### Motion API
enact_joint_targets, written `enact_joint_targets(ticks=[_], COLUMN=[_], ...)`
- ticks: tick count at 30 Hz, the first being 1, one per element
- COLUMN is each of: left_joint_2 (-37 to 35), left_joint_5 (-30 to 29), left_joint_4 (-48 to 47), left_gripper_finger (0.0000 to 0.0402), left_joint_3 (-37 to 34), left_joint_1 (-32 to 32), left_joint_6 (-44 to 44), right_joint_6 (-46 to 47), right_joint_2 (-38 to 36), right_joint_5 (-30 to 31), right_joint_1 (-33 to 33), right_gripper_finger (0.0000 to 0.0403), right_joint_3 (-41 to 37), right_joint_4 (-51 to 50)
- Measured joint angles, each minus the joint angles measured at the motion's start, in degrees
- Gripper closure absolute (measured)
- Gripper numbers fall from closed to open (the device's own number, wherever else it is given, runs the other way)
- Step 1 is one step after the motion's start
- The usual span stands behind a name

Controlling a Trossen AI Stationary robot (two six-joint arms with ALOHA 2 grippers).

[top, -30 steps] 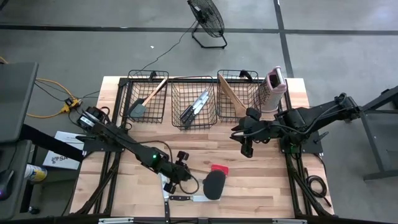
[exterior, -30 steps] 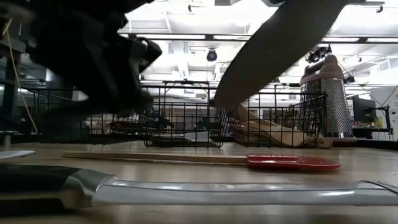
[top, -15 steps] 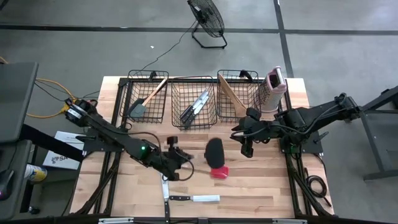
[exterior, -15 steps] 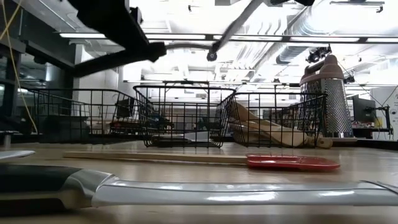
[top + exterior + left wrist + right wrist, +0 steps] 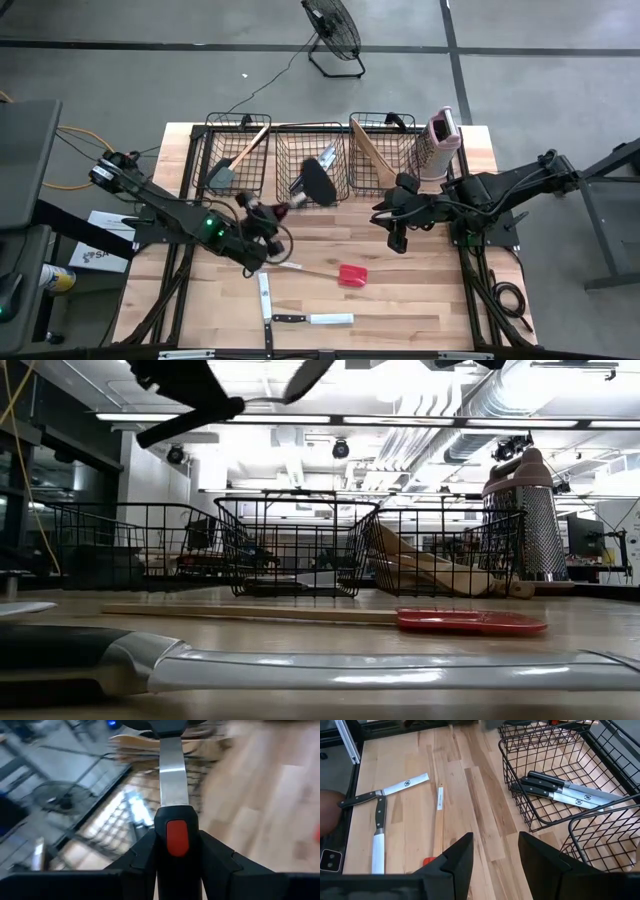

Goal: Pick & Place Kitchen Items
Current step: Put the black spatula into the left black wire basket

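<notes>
My left gripper is shut on a black spatula with a steel neck and a red-dotted black handle. It hangs high, its head over the near rim of the middle wire basket, which holds knives. In the low view the head shows at the top. A red-headed spatula and two knives lie flat on the table. My right gripper waits open above the table's right half, nothing between its fingers. My left gripper pinches the black handle at its front end, just behind the steel neck, one finger on each side. The fingers come slanting from the table's near left and lie along the handle. The spatula is lifted clear, head pointing toward the baskets.
Three black wire baskets stand in a row at the far edge: the left one holds a grey spatula, the right one wooden utensils. A pink-and-white box grater stands upright at the far right. Bare wood lies between the baskets and the loose utensils.
My left gripper has risen and gone from near the table's front edge toward the far edge and the middle basket, rolling as it went. The black spatula, still held, has swung from above the knives at the front to over the basket's near rim.
</notes>
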Motion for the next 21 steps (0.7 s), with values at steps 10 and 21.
enact_joint_targets(ticks=[10,21], left_joint_2=[-2.78,-2.76], left_joint_5=[-0.96,-0.79], left_joint_4=[-16.56,-25.27], left_gripper_finger=[0.0297,0.0297], left_joint_3=[0.02,0.02], left_joint_1=[8.34,21.84], left_joint_6=[-10.10,-10.54], right_joint_6=[-0.50,-0.99], right_joint_2=[0.02,0.02], right_joint_5=[0.00,0.00], right_joint_1=[0.00,-0.02], right_gripper_finger=[0.0254,0.0254], right_joint_3=[0.00,0.00], right_joint_4=[0.04,0.04])
